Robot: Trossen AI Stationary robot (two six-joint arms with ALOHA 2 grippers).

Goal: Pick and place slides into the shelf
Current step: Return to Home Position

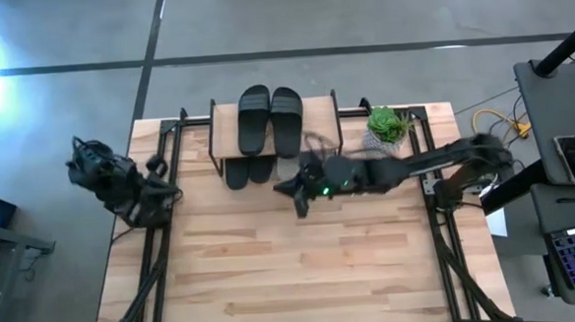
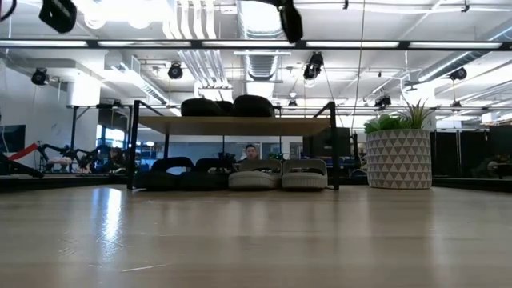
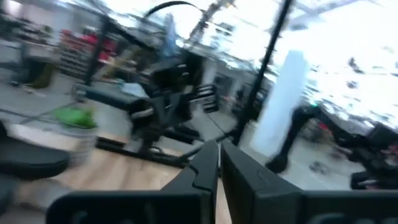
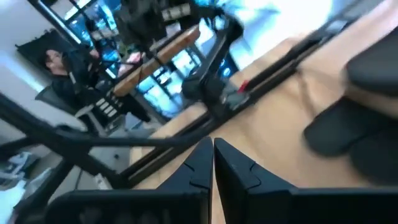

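The shelf (image 1: 225,133) stands at the table's far edge, its wooden top board (image 2: 232,125) on a thin black frame. Two black slides (image 1: 270,117) lie side by side on the top board. Beneath it, on the table, sit two more black slides (image 2: 180,172) and, to their right, the pale grey-green pair (image 2: 278,174). My right gripper (image 1: 287,191) hovers shut just in front of the shelf, holding nothing; its wrist view shows the shut fingers (image 4: 212,155) and black slides (image 4: 339,134) nearby. My left gripper (image 1: 171,194) is moving, shut, at the table's left edge, also empty.
A potted green plant (image 1: 386,126) in a patterned white pot (image 2: 398,156) stands right of the shelf at the far edge. Black frame rails (image 1: 439,232) run along the table's left and right sides. Bare wooden tabletop (image 1: 293,269) stretches toward the near edge. A person shows behind the shelf (image 2: 251,151).
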